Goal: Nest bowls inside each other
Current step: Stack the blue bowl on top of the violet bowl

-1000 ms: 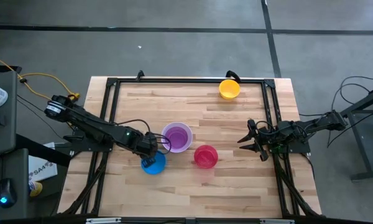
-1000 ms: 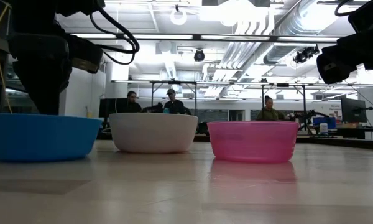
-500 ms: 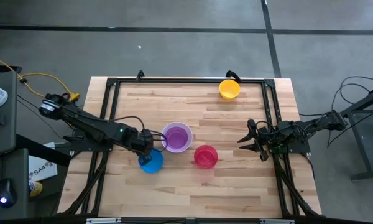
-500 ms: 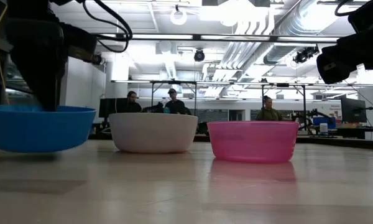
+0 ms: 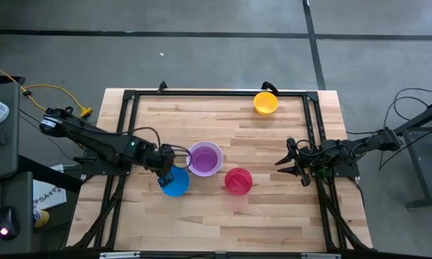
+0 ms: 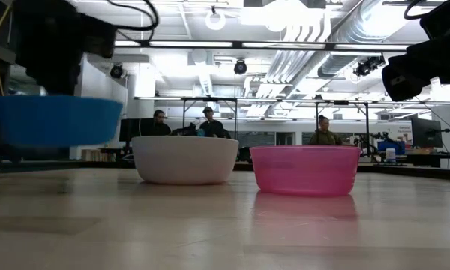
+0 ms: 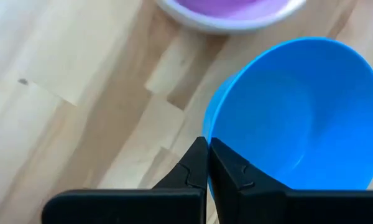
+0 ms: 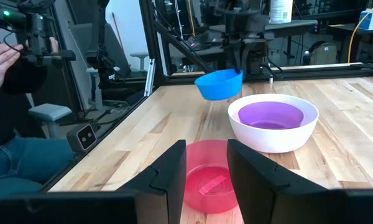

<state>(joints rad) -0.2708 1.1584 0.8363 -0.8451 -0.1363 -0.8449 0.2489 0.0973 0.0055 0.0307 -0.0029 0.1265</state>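
Note:
The blue bowl (image 5: 176, 183) hangs above the table's near left part, and my left gripper (image 5: 166, 172) is shut on its rim. In the low view the blue bowl (image 6: 56, 120) is clear of the wood. Beside it stands the white bowl (image 5: 192, 167) with the purple bowl (image 5: 204, 157) resting inside it. The red bowl (image 5: 237, 180) sits to their right. The yellow-orange bowl (image 5: 265, 102) stands at the far edge. My right gripper (image 5: 291, 162) waits open at the table's right side, pointing level toward the red bowl (image 8: 209, 177). My left gripper pinches the blue bowl's rim (image 7: 206, 132) on the side toward the table's left, one finger inside the bowl and one outside. The fingers come from above, slanting in from the table's left. The bowl hangs lifted clear of the table, mouth up.
A black metal frame (image 5: 216, 94) runs round the tabletop. Bare wood lies in front of the bowls and between them and the far edge. People sit in the room beyond the table (image 6: 206, 120), and a person's hand (image 8: 3, 56) shows past the left side.
My left gripper has risen, drawing back a little toward the table's left edge, still shut on the blue bowl. The bowl, which stood on the table a second ago, is now lifted clear of it.

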